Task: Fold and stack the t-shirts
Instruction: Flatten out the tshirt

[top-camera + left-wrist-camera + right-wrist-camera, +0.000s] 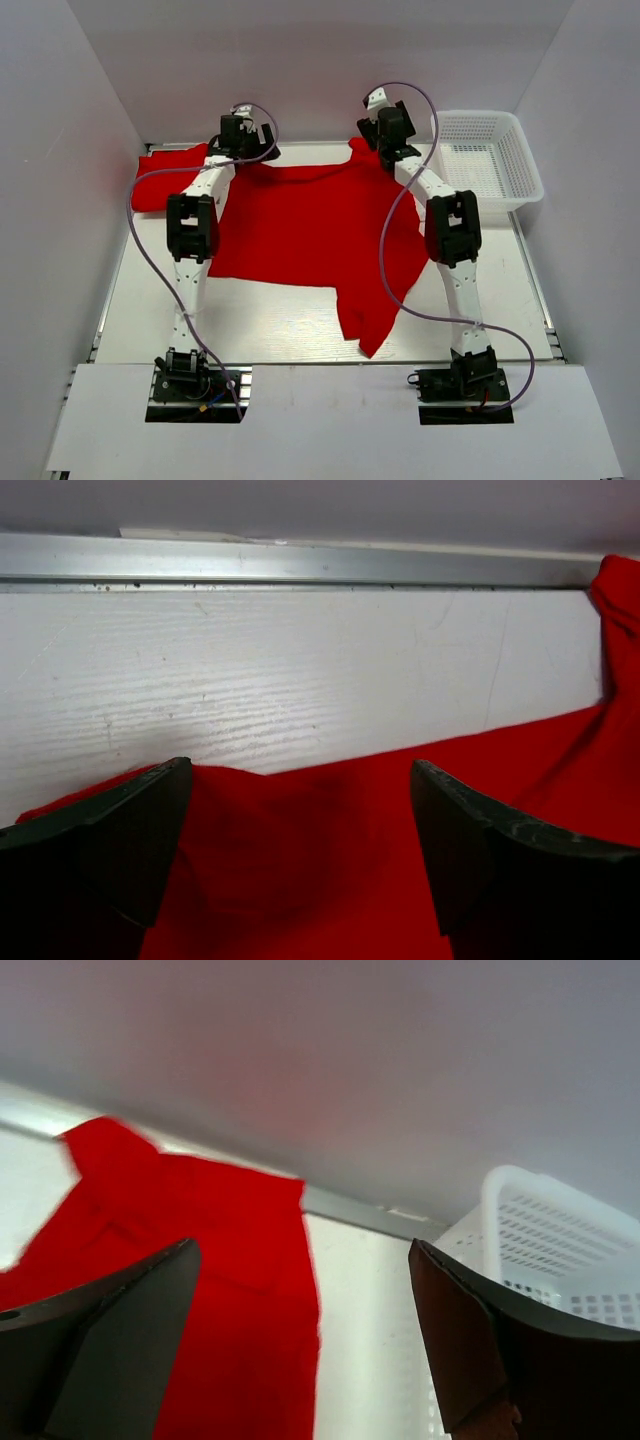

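A bright red t-shirt point(310, 225) lies spread over the middle of the table, with one corner trailing toward the near edge. A further red part point(165, 178) reaches out at the far left; I cannot tell whether it is a sleeve or a separate shirt. My left gripper point(243, 128) hovers at the shirt's far left edge. In the left wrist view that gripper point(300, 815) is open, with red cloth point(330, 870) lying under the gap. My right gripper point(385, 118) is at the shirt's far right corner. In its own view it point(300, 1310) stands open over the cloth's edge point(240, 1300), holding nothing.
A white plastic mesh basket point(492, 160) stands at the back right, also seen in the right wrist view point(560, 1250). A metal rail point(300, 565) runs along the table's far edge below the back wall. Grey walls close in both sides.
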Controlling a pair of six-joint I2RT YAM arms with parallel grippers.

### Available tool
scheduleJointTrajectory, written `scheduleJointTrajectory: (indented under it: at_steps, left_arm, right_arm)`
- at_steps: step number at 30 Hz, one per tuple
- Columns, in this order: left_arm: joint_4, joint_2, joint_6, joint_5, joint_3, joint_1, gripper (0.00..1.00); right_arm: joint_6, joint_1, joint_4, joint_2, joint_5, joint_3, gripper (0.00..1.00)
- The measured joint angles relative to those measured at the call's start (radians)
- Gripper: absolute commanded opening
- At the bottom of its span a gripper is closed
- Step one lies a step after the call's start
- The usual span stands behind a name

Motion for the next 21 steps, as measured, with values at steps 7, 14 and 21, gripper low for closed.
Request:
scheduleJointTrajectory:
  at_steps: [7, 14, 21]
  left_arm:
    - [-0.182, -0.166, 0.058, -0.012, -0.05, 0.005, 1.0]
    - [-0.254, -0.618, 0.073, -0.029, -0.435, 0.005, 1.0]
    - [-0.236, -0.946, 0.034, -0.096, -0.928, -0.004, 1.0]
  right_arm:
    - [0.141, 0.016, -0.349, -0.23, -0.212, -0.01, 0.9]
    - [0.362, 0.041, -0.487, -0.711, -0.446, -0.398, 0.9]
    - [0.563, 0.071, -0.547, -0.922, -0.517, -0.951, 0.9]
